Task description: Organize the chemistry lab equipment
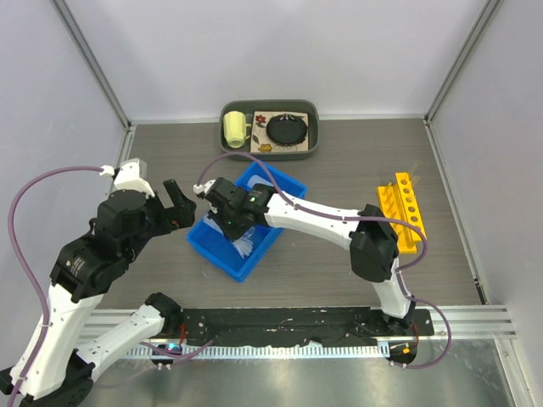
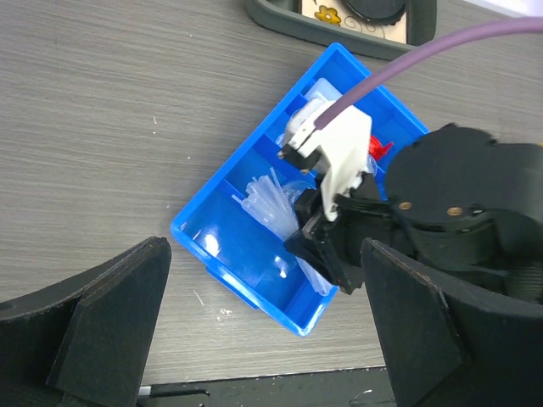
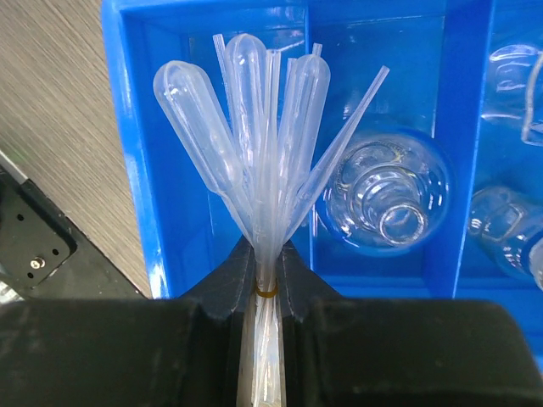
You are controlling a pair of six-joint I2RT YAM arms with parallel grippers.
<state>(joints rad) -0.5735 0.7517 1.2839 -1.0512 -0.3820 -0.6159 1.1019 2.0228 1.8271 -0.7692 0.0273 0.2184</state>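
My right jaws are pinched tight on a bundle of clear pipettes (image 3: pixel 263 161), gripping just where a thin yellow band (image 3: pixel 266 292) ties their stems together. The bulbs fan out over one end compartment of the blue bin (image 1: pixel 222 254), which sits a little left of the middle of the surface. I cannot tell whether the bulbs rest on the bin floor or hang just above it. Across the divider, in the next compartment, lies a glass flask (image 3: pixel 386 199). My left jaws are spread wide and hold nothing, hovering over the surface just beside the bin's left side. The yellow tube rack (image 1: pixel 403 212) stands well apart, near the right edge.

My worries from here:

- The pipettes are soft and slick, and I hold only the middle of the bundle. A quick swing could let the outer ones slide out of the band and scatter.
- The splayed stems and bulbs reach toward the divider. Lifting at a slant could hook one on the wall and drag the light bin, or flick a stem against the flask.
- Squeezing harder to be safe would likely crush the stems.
- My right wrist is over the bin and my left is just beside it, so a careless move by either arm could knock them together.
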